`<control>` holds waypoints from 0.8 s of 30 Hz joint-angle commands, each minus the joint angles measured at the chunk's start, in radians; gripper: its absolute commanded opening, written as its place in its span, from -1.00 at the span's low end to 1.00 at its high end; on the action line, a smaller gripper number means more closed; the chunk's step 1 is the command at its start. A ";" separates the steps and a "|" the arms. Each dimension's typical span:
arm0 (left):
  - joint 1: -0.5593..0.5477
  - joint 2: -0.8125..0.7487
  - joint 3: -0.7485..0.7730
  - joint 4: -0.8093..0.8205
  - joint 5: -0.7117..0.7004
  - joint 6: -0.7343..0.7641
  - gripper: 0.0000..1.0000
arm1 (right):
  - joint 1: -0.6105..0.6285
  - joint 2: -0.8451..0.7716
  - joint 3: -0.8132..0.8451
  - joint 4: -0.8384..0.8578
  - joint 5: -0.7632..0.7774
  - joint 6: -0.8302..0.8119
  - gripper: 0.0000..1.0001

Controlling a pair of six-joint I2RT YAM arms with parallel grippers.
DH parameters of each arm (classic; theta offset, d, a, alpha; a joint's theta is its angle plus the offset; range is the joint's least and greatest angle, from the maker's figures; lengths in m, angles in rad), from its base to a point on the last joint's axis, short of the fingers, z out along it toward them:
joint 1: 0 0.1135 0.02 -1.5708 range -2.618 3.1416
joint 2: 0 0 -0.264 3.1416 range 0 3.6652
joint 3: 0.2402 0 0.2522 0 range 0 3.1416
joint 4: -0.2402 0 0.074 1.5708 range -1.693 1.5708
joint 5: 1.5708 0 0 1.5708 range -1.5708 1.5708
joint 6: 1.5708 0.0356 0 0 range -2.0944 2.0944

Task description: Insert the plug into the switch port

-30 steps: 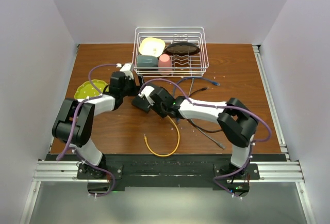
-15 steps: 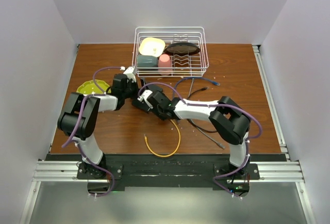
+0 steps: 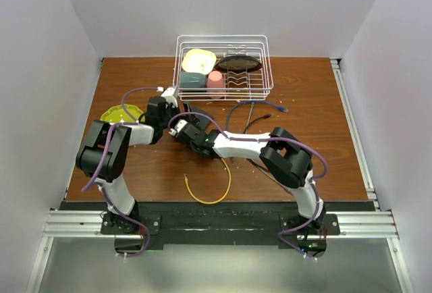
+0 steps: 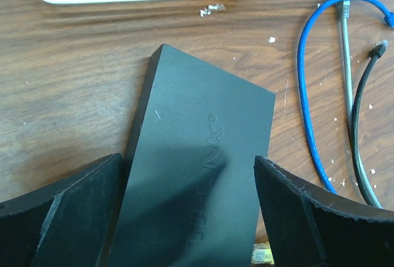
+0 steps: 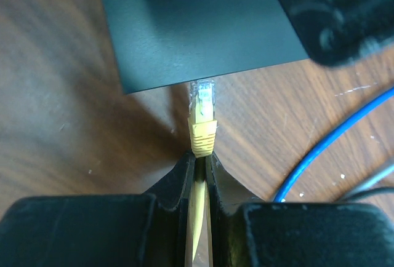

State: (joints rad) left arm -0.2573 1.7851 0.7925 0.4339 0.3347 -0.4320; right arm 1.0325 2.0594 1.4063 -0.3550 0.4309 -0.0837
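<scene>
White walls [image 3: 40,70] box in the brown wooden table [image 3: 317,104], and a wire dish rack [image 3: 223,36] sits at twelve o'clock along its far edge. At about ten o'clock from the table's middle, just on the near side of the rack, the dark grey switch box [image 4: 197,175] lies flat on the wood. A loose blue cable [image 4: 306,95] trails beside it.

The left gripper [image 4: 188,158] hangs over the box with its jaws spread wide, one finger at each long side (whether they actually press on it, I cannot tell). The right gripper [image 5: 200,156] is pinched tight on the yellow cable [image 5: 196,218], directly behind the boot of the plug [image 5: 202,95].

Seen from that wrist, the plug points straight to twelve o'clock, its long axis in line with the fingers. Its clear tip is right at the box's narrow near edge, either touching it or just short. That edge runs slightly slanted across the plug's line. The ports sit in that edge face and are hidden from me. I'd judge the push must go along the plug's own axis, made by the right gripper, with the left one placed to brace.
</scene>
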 commanded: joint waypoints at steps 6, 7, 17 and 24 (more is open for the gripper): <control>0.001 -0.015 0.001 0.071 0.105 -0.036 0.80 | 0.055 0.084 0.102 -0.099 0.071 0.032 -1.00; 0.001 -0.016 -0.001 0.072 0.112 -0.037 0.80 | 0.060 0.082 0.102 -0.098 0.069 0.032 -1.00; 0.001 -0.027 -0.049 0.068 0.194 -0.048 0.65 | 0.116 0.056 0.072 -0.082 0.034 0.039 -1.00; 0.001 -0.039 -0.072 -0.021 0.093 -0.031 0.64 | 0.118 -0.002 0.011 -0.070 0.055 0.076 -1.00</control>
State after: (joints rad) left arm -0.2489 1.7706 0.7483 0.4866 0.4335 -0.4446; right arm 1.1454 2.1006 1.4624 -0.4419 0.5320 -0.0486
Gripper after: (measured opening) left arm 0.825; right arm 0.101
